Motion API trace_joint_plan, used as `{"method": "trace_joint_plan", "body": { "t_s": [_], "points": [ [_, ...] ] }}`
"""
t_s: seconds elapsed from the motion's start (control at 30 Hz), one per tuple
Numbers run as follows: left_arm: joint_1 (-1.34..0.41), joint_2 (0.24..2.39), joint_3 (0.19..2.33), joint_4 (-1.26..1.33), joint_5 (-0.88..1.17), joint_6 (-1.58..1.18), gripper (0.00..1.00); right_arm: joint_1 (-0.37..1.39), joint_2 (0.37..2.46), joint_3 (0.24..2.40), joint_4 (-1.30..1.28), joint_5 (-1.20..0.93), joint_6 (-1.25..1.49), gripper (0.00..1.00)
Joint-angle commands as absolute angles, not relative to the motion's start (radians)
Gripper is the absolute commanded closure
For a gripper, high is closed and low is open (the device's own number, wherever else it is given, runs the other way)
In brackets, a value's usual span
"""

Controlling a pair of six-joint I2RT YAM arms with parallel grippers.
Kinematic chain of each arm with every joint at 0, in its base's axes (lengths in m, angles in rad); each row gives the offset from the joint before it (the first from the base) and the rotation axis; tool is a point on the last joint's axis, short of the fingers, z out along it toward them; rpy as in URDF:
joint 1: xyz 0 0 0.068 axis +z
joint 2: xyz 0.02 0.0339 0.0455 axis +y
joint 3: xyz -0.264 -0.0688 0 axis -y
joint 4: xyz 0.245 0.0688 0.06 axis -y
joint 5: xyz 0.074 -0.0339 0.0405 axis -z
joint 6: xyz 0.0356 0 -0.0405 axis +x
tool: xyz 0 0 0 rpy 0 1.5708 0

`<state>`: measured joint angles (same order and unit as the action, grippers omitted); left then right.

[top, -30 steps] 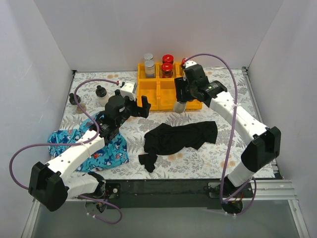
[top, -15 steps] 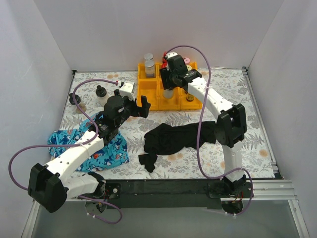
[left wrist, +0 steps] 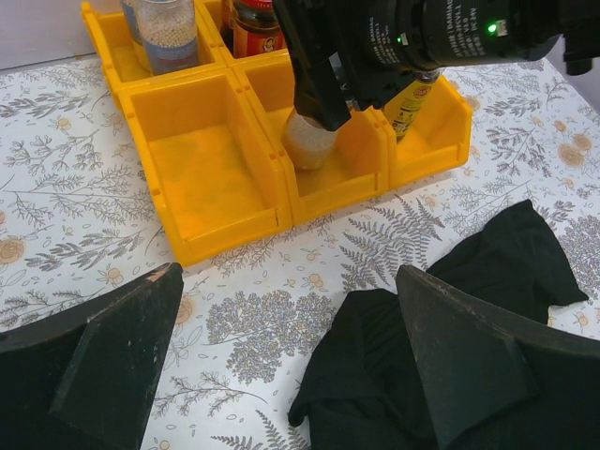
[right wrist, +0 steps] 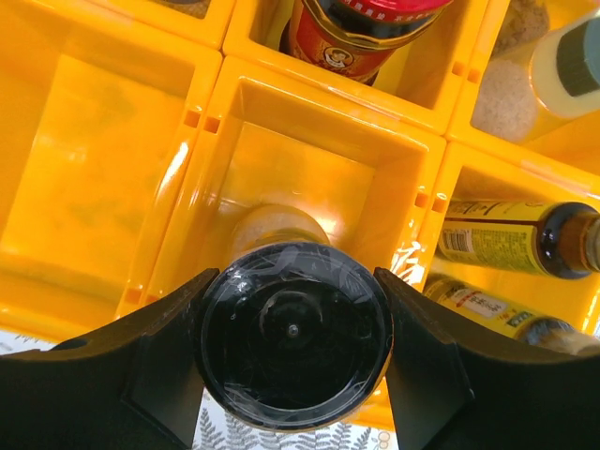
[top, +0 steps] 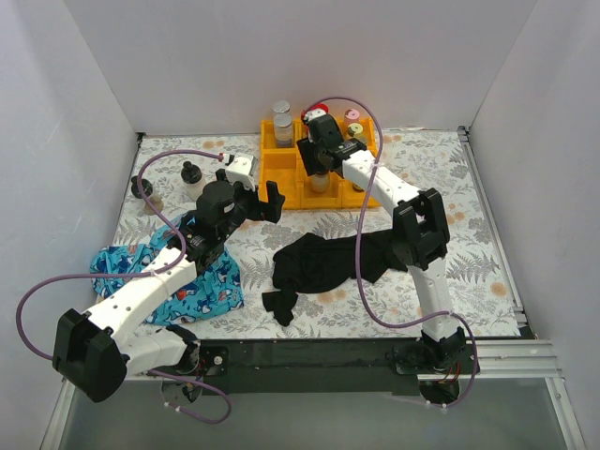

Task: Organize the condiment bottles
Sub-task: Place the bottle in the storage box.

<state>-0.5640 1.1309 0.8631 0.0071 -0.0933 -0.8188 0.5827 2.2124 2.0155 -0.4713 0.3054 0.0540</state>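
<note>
My right gripper [right wrist: 292,337] is shut on a black-capped bottle [right wrist: 292,333] with pale contents, held upright with its base inside the front middle compartment of the orange tray [right wrist: 216,122]. The left wrist view shows that bottle [left wrist: 309,141] low in the tray [left wrist: 206,178]. A red-lidded jar [right wrist: 361,33] stands in the compartment behind it. Slim amber bottles [right wrist: 506,239] stand in the front right one. Silver-lidded jars [top: 281,119] fill the back left, a pink-lidded jar and a pale green-lidded one the back right. My left gripper [left wrist: 291,375] hangs open over the table, holding nothing.
Two black-capped bottles [top: 192,176] [top: 143,190] stand on the table at the far left. A black cloth [top: 342,258] lies in front of the tray, and a blue patterned cloth [top: 202,286] lies under my left arm. White walls close in three sides.
My right arm has swung left with the bottle, from the tray's front right corner to over the front middle compartment. The left arm has not moved.
</note>
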Motion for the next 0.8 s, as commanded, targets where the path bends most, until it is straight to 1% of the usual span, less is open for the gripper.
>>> {"method": "trace_joint_plan", "body": {
  "t_s": [0.0,0.07,0.2,0.37,0.5,0.53,0.6,0.77],
  "points": [
    [-0.557,1.091,0.861,0.006,-0.094,-0.818,0.02,0.572,2.218,2.085,-0.359,0.334,0.026,0.58],
    [-0.557,1.091,0.861,0.006,-0.092,-0.818,0.02,0.571,2.229,2.089,-0.354,0.336,0.023,0.54],
    [-0.558,1.092,0.861,0.006,-0.092,-0.816,0.02,0.566,2.252,2.103,-0.348,0.341,0.014,0.50],
    [-0.557,1.095,0.859,0.005,-0.089,-0.816,0.02,0.561,2.275,2.115,-0.339,0.345,0.003,0.41],
    [-0.557,1.097,0.861,0.006,-0.089,-0.816,0.02,0.561,2.284,2.132,-0.324,0.344,0.003,0.37],
    [-0.558,1.097,0.861,0.006,-0.089,-0.816,0.02,0.561,2.287,2.143,-0.325,0.344,-0.024,0.31],
    [-0.557,1.098,0.861,0.005,-0.090,-0.815,0.02,0.561,2.289,2.149,-0.324,0.348,-0.028,0.24],
    [-0.558,1.101,0.861,0.006,-0.094,-0.813,0.02,0.561,2.247,2.157,-0.327,0.345,-0.037,0.17]
  ]
}}
